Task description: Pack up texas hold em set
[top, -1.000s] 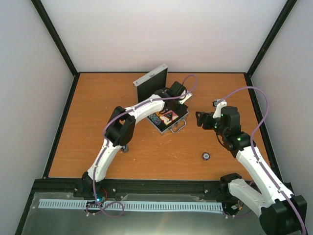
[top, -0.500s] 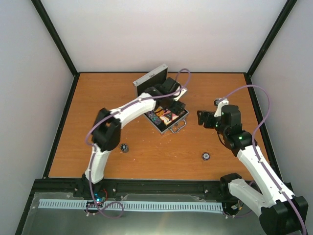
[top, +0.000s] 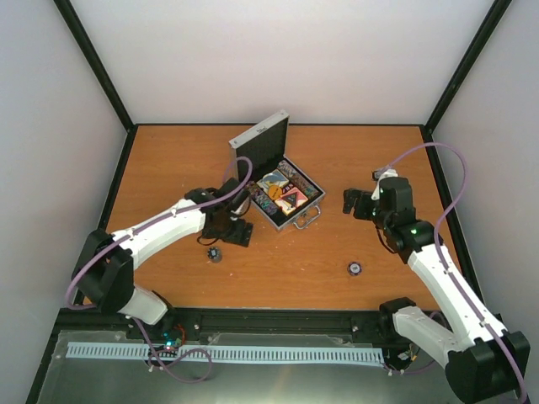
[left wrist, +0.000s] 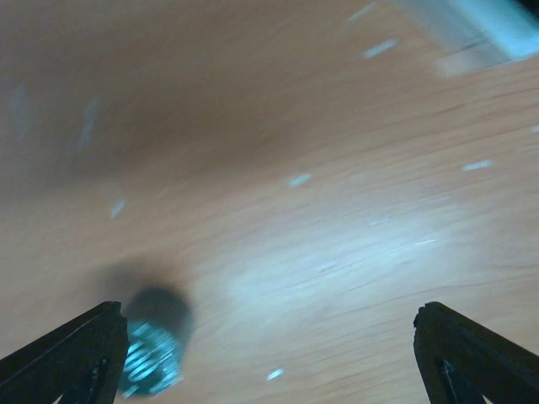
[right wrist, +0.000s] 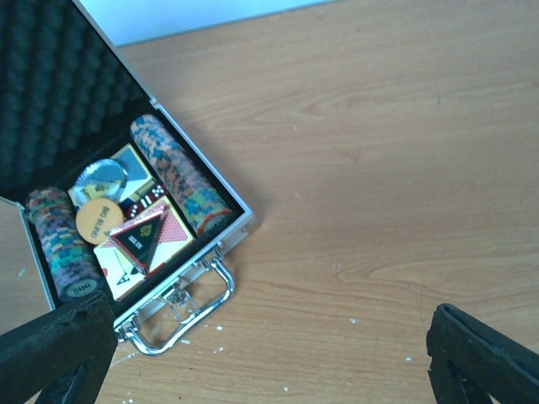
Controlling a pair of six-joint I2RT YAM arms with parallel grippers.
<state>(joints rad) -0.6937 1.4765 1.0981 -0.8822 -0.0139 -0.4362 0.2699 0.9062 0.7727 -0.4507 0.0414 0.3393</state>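
Left tool [top: 239, 232] now off case [top: 261, 143], over wooden tabletop [top: 168, 168] (white walls [top: 278, 50])

Robot lab cell: white walls [top: 295, 59], black frame [top: 93, 63], wooden table [top: 168, 160].

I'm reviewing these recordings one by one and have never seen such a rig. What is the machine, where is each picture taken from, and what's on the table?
Two robot arms, the left arm and the right arm, stand at the near edge of the table, each ending in a two-finger gripper. The wide picture looks down from above and behind them. The other two come from wrist cameras; the dark shapes in their bottom corners are the fingers. On the table an open silver case holds chips, cards and a triangular token. Outside it lie the left chip and the right chip. The left gripper hangs near the left chip, its picture blurred; the right gripper faces the case. Both are open and hold nothing.
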